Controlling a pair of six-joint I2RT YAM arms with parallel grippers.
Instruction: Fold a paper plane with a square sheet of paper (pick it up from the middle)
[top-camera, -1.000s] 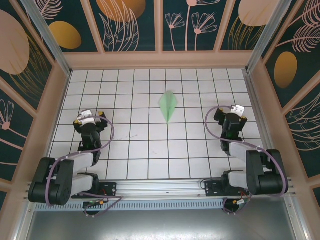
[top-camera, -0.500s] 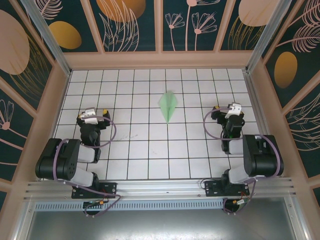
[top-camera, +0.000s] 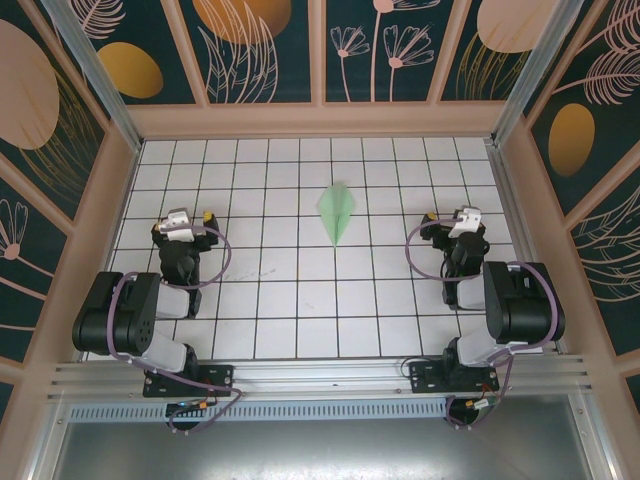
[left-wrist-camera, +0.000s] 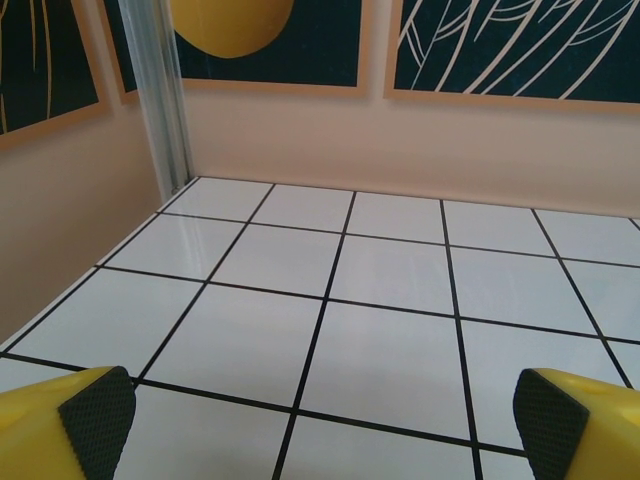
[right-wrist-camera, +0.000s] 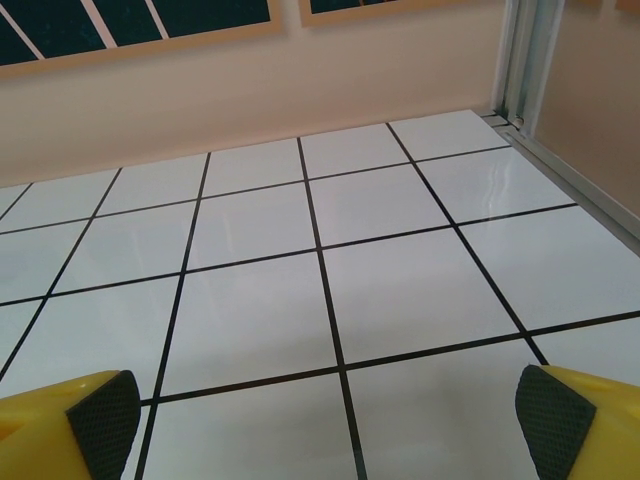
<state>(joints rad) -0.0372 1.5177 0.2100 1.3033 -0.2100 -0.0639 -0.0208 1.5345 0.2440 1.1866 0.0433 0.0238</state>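
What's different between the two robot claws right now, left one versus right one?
The left gripper sits left of the paper plane; the right gripper sits right of it. The left gripper faces the back-left corner post, the right gripper the back-right post. Both stand open and empty, apart from the plane, with yellow fingers and black pads.

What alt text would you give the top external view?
A slim pale mint-green paper plane lies on the white black-gridded table. The black-and-yellow left gripper and right gripper sit either side, well apart from it, holding nothing.
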